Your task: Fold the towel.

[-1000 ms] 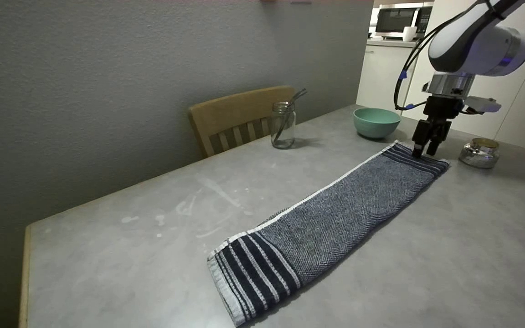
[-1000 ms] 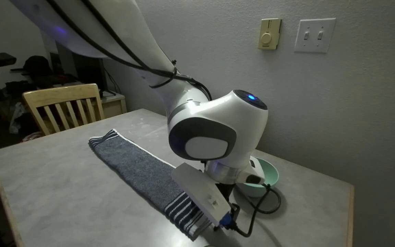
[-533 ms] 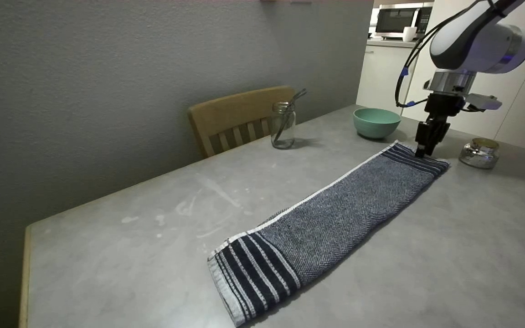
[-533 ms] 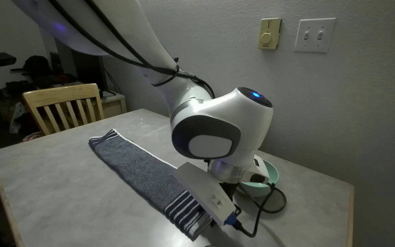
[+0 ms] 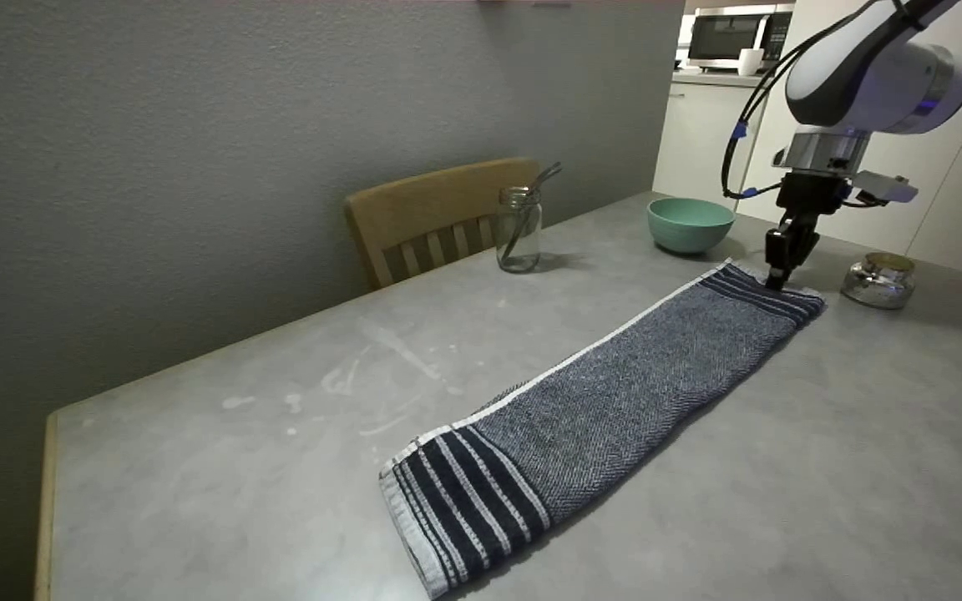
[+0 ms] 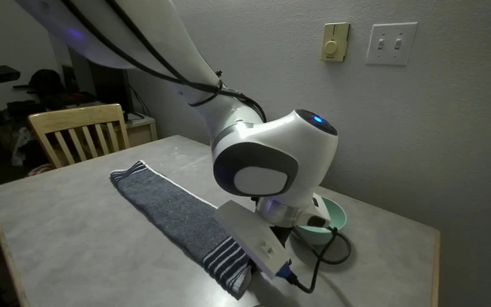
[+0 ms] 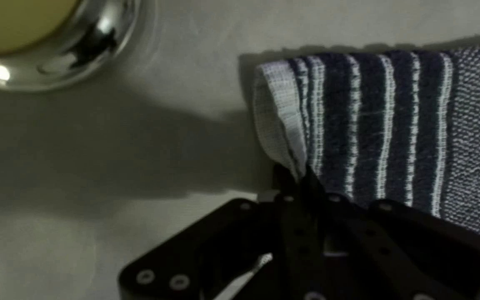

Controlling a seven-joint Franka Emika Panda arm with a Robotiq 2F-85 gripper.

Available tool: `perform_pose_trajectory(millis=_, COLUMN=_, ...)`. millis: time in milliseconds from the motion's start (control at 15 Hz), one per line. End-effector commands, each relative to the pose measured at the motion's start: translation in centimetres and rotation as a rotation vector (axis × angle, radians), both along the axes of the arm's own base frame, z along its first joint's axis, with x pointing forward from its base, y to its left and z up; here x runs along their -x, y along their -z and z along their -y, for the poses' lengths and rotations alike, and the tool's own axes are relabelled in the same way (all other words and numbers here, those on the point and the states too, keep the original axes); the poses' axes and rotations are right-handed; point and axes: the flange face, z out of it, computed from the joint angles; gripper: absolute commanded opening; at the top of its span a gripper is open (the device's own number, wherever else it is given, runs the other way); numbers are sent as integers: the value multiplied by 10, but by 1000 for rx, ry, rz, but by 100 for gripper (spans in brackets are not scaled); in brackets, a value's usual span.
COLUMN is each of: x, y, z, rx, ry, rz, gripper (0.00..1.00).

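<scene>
1. Holding the gripper (image 7: 298,179) clamped on the towel (image 5: 615,392), pinching one striped short hem about midway along between fingertips pressed together
2. Seeing the towel lying long and narrow on the desk (image 5: 197,501), running roughly alongside the edge by the wall (image 5: 239,167) and well apart from it, facing that edge with a white-trimmed long side
3. Spotting the towel's free striped end (image 6: 131,171) resting near the far edge of the desk in an exterior view
4. Noting the pinched hem gaping into a narrow loop just beside the fingertips in the wrist view
5. Seeing a green bowl (image 5: 688,232) standing upright near the wall-side edge, apart from the towel, partly hiding behind the arm (image 6: 271,132) in an exterior view
6. Finding a squat silvery container (image 5: 878,288) standing near the gripped end, apart from the towel
7. Seeing a glass jar (image 5: 519,238) standing near the wall-side edge, holding slender grey rods (image 5: 545,176) leaning past its rim, with a wooden chair (image 5: 448,200) standing beyond that edge
</scene>
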Motion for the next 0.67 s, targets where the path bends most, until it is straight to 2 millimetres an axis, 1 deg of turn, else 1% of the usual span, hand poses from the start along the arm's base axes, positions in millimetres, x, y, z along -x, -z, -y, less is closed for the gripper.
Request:
perform_pose_trajectory(millis=0, x=2, y=1, z=0, rx=-66, ry=-41, rz=-9, gripper=2)
perform_pose_trajectory(millis=267, x=10, y=-20, z=6, rx=-48, ry=-86, rz=-22, gripper=2)
perform_pose_trajectory(millis=400, x=13, y=-34, z=13, rx=-12, ry=-80, rz=-28, gripper=2)
perform_pose_trajectory(millis=600, x=15, y=-62, z=24, rx=43, ry=-84, rz=-10, gripper=2)
